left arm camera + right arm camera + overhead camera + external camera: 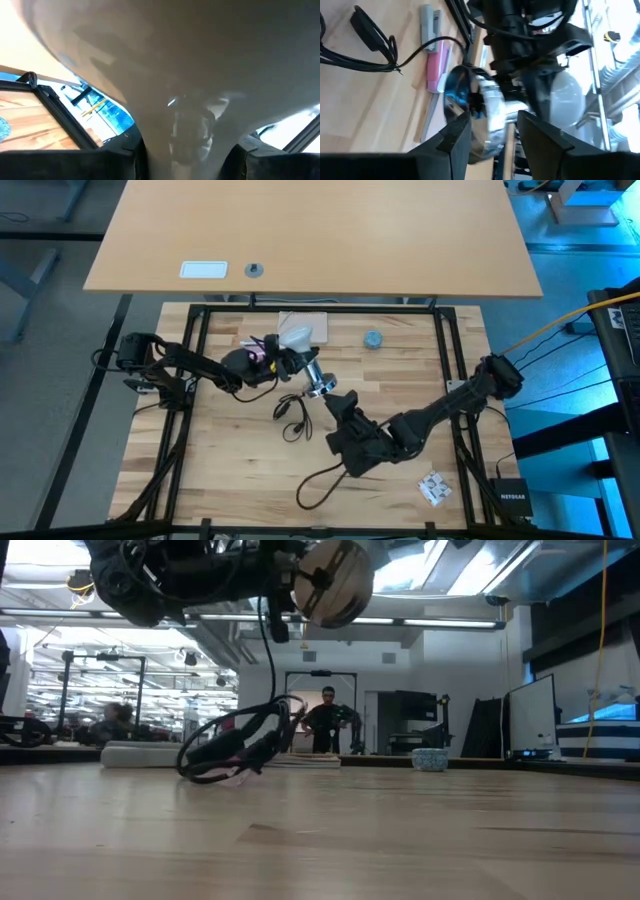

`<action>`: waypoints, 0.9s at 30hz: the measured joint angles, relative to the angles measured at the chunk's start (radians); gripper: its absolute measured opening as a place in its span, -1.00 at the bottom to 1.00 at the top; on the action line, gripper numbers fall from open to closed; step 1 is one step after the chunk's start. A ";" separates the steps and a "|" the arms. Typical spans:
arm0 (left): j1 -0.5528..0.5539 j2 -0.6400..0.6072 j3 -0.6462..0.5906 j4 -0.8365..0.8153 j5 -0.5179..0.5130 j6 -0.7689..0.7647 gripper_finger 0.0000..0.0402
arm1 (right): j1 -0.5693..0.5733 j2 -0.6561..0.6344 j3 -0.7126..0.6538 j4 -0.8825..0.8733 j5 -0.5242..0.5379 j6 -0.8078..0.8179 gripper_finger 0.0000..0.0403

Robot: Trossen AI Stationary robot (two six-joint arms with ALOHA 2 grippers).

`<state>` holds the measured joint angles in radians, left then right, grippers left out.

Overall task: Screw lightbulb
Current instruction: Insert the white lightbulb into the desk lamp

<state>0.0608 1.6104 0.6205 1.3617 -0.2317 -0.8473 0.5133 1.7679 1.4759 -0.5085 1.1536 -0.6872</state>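
Left gripper (285,355) holds the lightbulb (296,336) clamped between its fingers, lifted over the middle of the counter (230,460), a little toward the far side. In the left wrist view the white globe (165,60) fills nearly the whole frame, narrowing down between the two dark fingers.

Right gripper (335,402) comes in from the near right. Its fingers (452,137) stand partly apart just short of the silvery socket (487,115), not yet around it. The socket's black cord (292,420) trails down to the counter.

Step in hand, as judged: threading the bulb's base into the socket. To do it well:
- Keep bulb and socket on one axis; a tilt risks cross-threading.
- Steady the socket firmly before turning, otherwise it will spin with the bulb.
- Press lightly along the axis and turn in short strokes, re-gripping as needed.

Hard to make out:
- The grey screw base is hidden at the joint, so thread depth is unknown.
- The low view shows only the socket's round end (335,582) at the frame's top; the bulb is cut off.
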 joint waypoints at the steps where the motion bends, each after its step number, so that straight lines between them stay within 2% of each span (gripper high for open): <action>1: 0.000 0.000 0.000 0.006 -0.002 -0.010 -0.25 | -0.009 0.000 0.000 0.000 -0.014 -0.001 -0.18; 8: 0.000 0.000 0.000 0.032 -0.008 -0.035 -0.25 | -0.068 0.000 0.000 0.000 -0.039 -0.002 -0.18; 17: 0.000 0.000 0.000 0.033 -0.003 -0.021 -0.25 | -0.069 0.000 0.001 0.026 -0.019 -0.002 -0.20; 21: 0.000 0.000 0.000 0.033 -0.003 -0.024 -0.25 | -0.078 0.000 0.001 0.045 -0.019 -0.002 -0.36; 27: 0.001 0.001 0.000 0.028 -0.008 -0.028 -0.25 | -0.089 0.000 0.001 0.047 0.010 -0.001 -0.77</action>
<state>0.0615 1.6114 0.6205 1.3900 -0.2401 -0.8756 0.4248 1.7683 1.4766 -0.4619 1.1632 -0.6885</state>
